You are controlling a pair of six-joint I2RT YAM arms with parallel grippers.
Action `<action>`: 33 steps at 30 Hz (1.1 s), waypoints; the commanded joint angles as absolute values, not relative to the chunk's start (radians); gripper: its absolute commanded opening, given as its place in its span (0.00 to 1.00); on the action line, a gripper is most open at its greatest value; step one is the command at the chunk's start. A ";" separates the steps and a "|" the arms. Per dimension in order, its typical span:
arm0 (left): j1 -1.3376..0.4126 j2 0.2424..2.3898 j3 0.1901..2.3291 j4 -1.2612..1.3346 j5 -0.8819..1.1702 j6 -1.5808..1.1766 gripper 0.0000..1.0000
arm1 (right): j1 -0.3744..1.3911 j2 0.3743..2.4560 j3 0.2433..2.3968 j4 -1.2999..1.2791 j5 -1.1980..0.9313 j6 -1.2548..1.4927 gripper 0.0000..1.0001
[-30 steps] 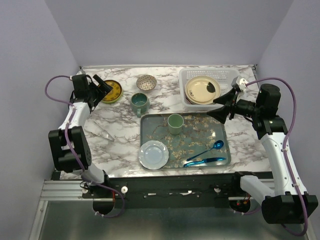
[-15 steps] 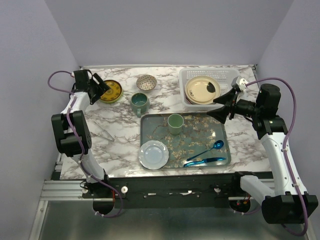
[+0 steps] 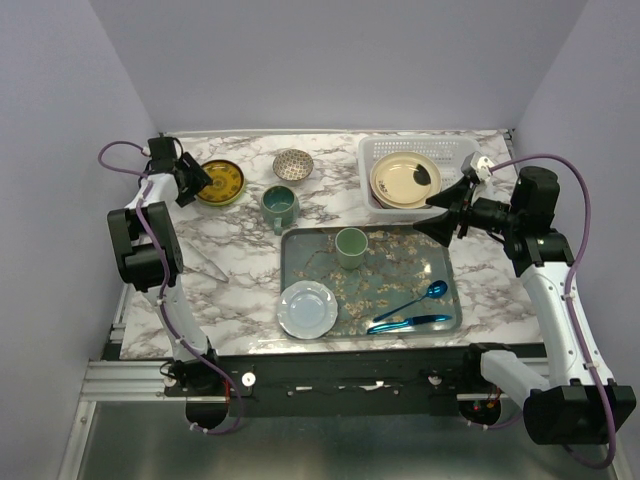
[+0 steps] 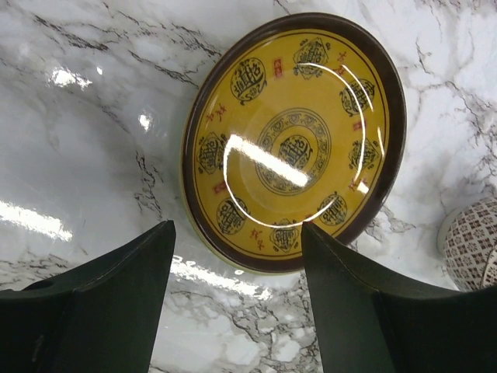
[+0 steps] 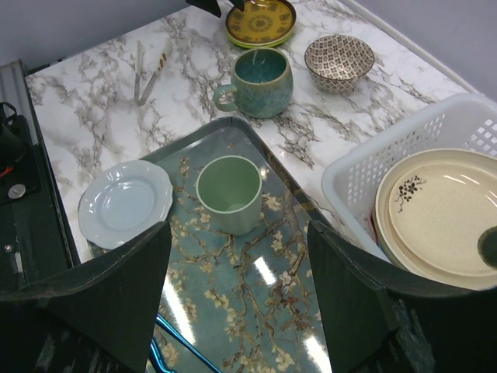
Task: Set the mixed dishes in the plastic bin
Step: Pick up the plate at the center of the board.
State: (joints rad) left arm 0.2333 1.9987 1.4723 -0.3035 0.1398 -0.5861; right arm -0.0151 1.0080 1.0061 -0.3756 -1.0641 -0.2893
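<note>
The amber-yellow plate (image 3: 221, 183) lies at the back left of the marble table and fills the left wrist view (image 4: 295, 144). My left gripper (image 3: 193, 177) is open and empty at the plate's left edge, its jaws (image 4: 237, 233) just short of the rim. The speckled bowl (image 3: 292, 164) and the dark teal mug (image 3: 278, 206) stand to the plate's right. The white plastic bin (image 3: 372, 152) at the back right holds stacked cream plates (image 3: 405, 180). My right gripper (image 3: 437, 214) is open and empty, hovering beside the bin's front right, above the tray.
A floral blue-grey tray (image 3: 440, 262) at the front centre carries a green cup (image 3: 350, 246), a light blue plate (image 3: 307, 309) and a blue spoon and knife. Metal tongs (image 5: 147, 62) lie on the table's left side. Walls stand close at the back and on both sides.
My left arm has folded back toward the rear left corner, and its gripper has come down to the yellow plate's left rim. The right arm has not moved.
</note>
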 commanded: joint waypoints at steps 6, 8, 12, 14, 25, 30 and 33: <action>0.245 2.077 1.552 -0.376 0.080 -0.529 0.66 | -0.018 1.020 0.997 -0.373 -1.057 -0.302 0.79; 0.245 2.088 1.559 -0.380 0.077 -0.522 0.64 | -0.018 1.023 0.997 -0.373 -1.055 -0.302 0.79; 0.244 2.098 1.566 -0.387 0.066 -0.512 0.60 | -0.018 1.023 0.997 -0.373 -1.054 -0.304 0.79; 0.245 2.105 1.572 -0.393 0.064 -0.505 0.58 | -0.018 1.025 0.997 -0.374 -1.054 -0.304 0.79; 0.244 2.117 1.600 -0.437 0.034 -0.479 0.42 | -0.018 1.026 0.999 -0.374 -1.051 -0.304 0.79; 0.245 2.106 1.601 -0.448 0.026 -0.469 0.32 | -0.018 1.028 0.999 -0.376 -1.051 -0.304 0.79; 0.244 2.103 1.601 -0.453 0.023 -0.465 0.29 | -0.018 1.028 1.000 -0.376 -1.051 -0.304 0.79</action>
State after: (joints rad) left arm 0.2344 2.0995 1.5799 -0.4149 0.0601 -0.4908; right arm -0.0151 1.0210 1.0061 -0.3759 -1.0634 -0.2897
